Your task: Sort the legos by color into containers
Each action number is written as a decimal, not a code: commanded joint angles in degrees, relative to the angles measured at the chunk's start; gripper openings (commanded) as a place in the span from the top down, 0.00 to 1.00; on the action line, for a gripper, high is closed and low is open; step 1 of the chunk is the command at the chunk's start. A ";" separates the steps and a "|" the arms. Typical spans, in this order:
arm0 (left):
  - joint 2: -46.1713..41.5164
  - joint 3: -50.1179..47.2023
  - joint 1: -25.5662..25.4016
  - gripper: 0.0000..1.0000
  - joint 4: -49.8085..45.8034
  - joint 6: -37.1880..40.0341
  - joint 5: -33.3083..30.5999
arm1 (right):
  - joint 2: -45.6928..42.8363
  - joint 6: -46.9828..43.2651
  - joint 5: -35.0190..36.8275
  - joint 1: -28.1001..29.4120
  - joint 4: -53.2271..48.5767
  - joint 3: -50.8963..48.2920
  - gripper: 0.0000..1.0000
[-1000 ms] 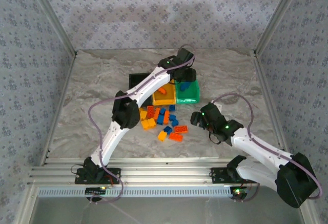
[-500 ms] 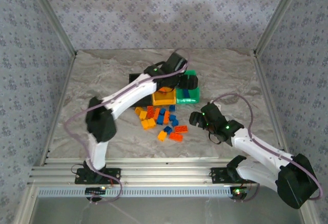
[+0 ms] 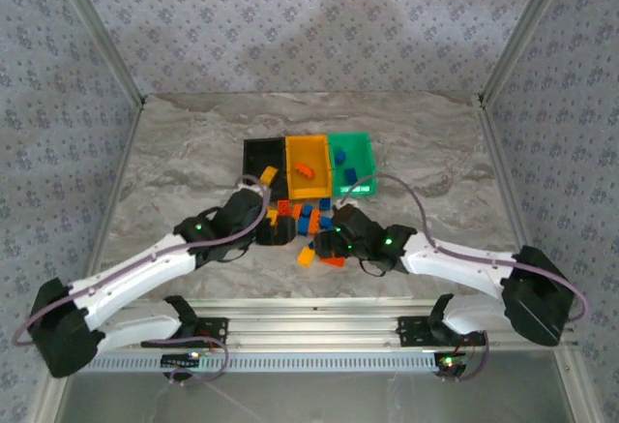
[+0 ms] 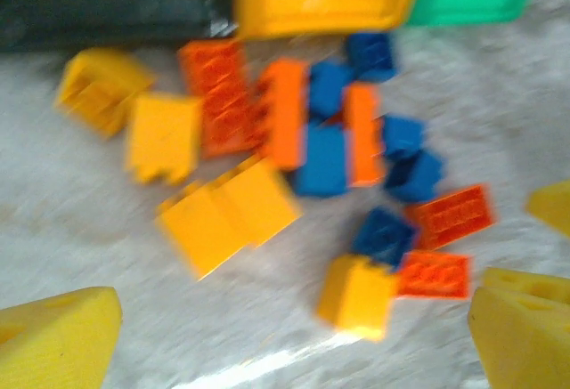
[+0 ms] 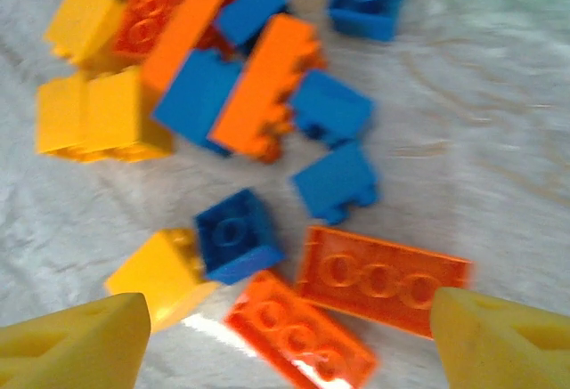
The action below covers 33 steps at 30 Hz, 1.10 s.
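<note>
Legos [image 5: 258,95]: small studded bricks; yellow, orange, blue

The left gripper [image 3: 274,232] has drawn back from above the containers [image 3: 309,193] toward the tabletop's near edge and now moves above the left side of the legos [image 3: 311,222]. The right gripper [image 3: 327,245] has moved left, from beside the pile to its near-right bricks. All three bins now lie uncovered.
</note>
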 commanded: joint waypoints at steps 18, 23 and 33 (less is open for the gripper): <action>-13.50 -7.55 10.22 0.00 -7.51 -5.22 0.76 | 26.80 -16.34 0.15 5.97 -13.29 22.48 0.32; -13.65 -7.51 11.66 0.00 -7.75 -4.91 1.81 | 28.94 -17.00 0.88 7.37 -15.40 24.26 0.33; -13.81 -8.17 13.12 0.00 -7.31 -4.84 2.84 | 30.05 -15.37 -0.03 9.74 -14.97 23.16 0.39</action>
